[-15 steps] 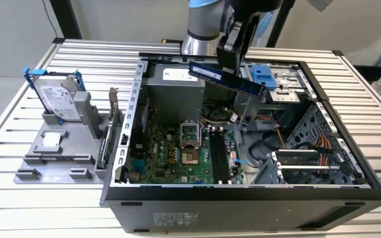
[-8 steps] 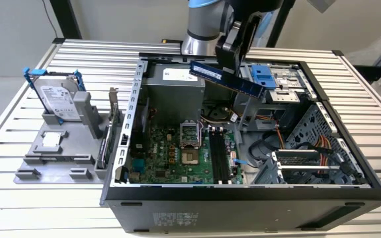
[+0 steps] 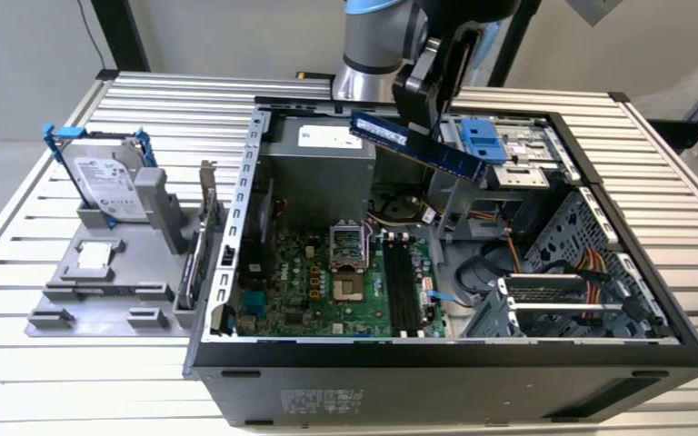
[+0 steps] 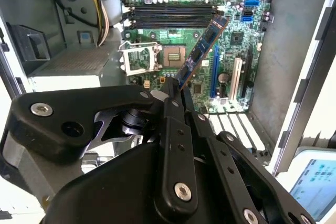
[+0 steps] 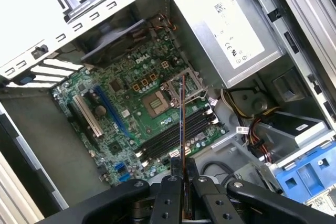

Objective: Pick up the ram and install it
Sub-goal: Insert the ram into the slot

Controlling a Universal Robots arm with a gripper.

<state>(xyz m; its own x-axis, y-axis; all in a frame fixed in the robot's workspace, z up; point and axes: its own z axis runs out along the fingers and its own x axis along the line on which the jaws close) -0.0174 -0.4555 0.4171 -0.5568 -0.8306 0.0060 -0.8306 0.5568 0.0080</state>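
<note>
Your gripper (image 3: 420,116) carries the ram (image 3: 456,161) at the upper centre of the exterior view, above the open computer case (image 3: 446,352). The jaws are clamped narrow on the faces of the blue stick. The ram hangs tilted, one end lower than the other, well clear of the motherboard (image 3: 301,282).

The dark memory slots (image 3: 400,295) lie below it, toward the lower centre of that frame, just beside the processor socket (image 3: 346,250). In the second wrist view the ram (image 4: 202,51) juts out from the fingers (image 4: 172,98) at an angle to the slots (image 4: 170,17). In the first wrist view it (image 5: 182,124) shows edge-on, crossing them (image 5: 176,135).

Judging from this, the step goes well if you level the stick and turn its long edge parallel to one slot. Centre it there before any downward push. Watch the bundle of cables (image 3: 531,259) at the right of the exterior view. You cannot tell here whether the slot latches stand open, so press evenly and gently.

The hard drive (image 3: 104,182) with blue handles stands apart at the exterior view's left.
</note>
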